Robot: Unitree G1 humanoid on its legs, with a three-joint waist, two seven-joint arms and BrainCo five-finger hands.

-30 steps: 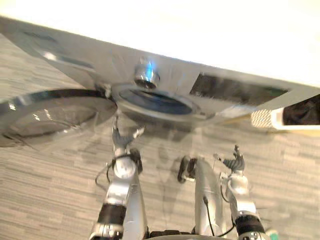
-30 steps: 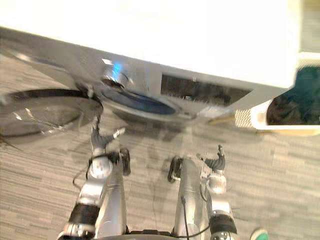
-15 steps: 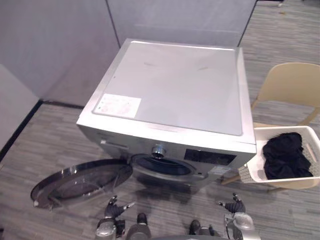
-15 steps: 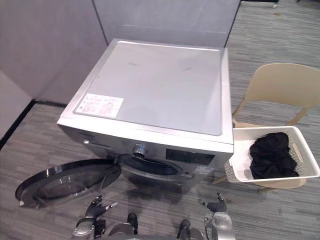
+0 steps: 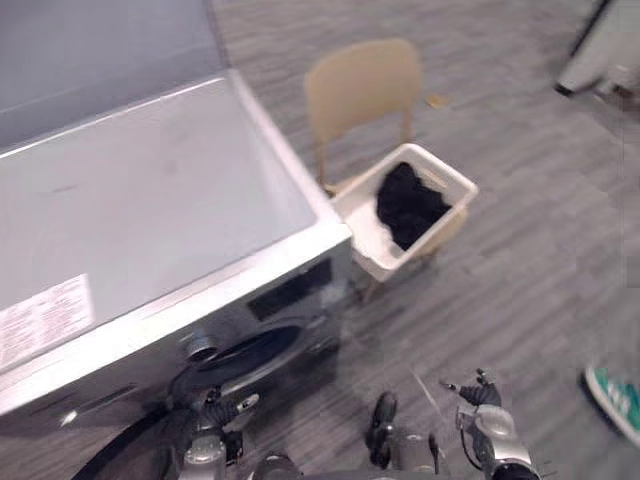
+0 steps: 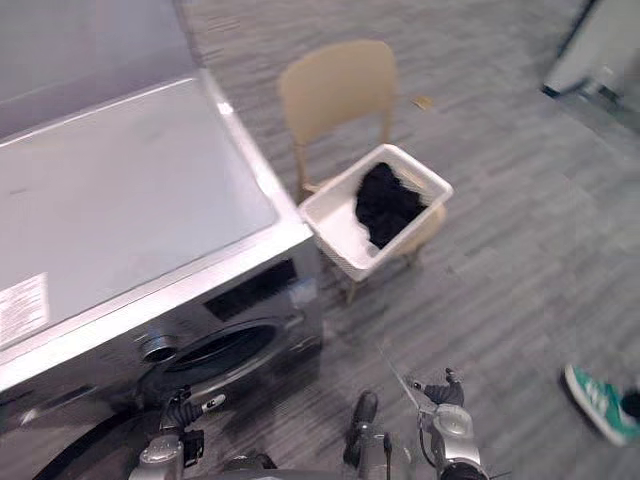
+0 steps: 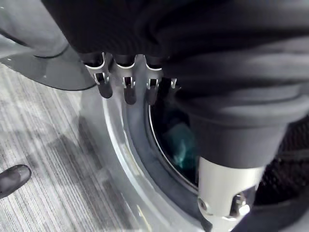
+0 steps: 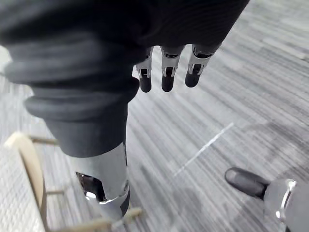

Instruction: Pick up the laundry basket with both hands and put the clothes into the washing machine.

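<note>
One washing machine [image 5: 150,210], one laundry basket [image 5: 357,222], one heap of dark clothes [image 5: 408,205], one beige chair [image 5: 362,85], one teal shoe [image 5: 612,393]

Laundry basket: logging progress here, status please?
Left hand, right hand open, empty. Laundry basket on chair, clothes inside, untouched. Person's shoe on floor to right.

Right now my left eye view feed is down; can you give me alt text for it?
A white basket holding black clothes sits on a beige chair just right of the washer. Both hands hang open and empty at the bottom edge: left hand before the washer front, right hand over the floor. A person's teal shoe shows at right.
</note>
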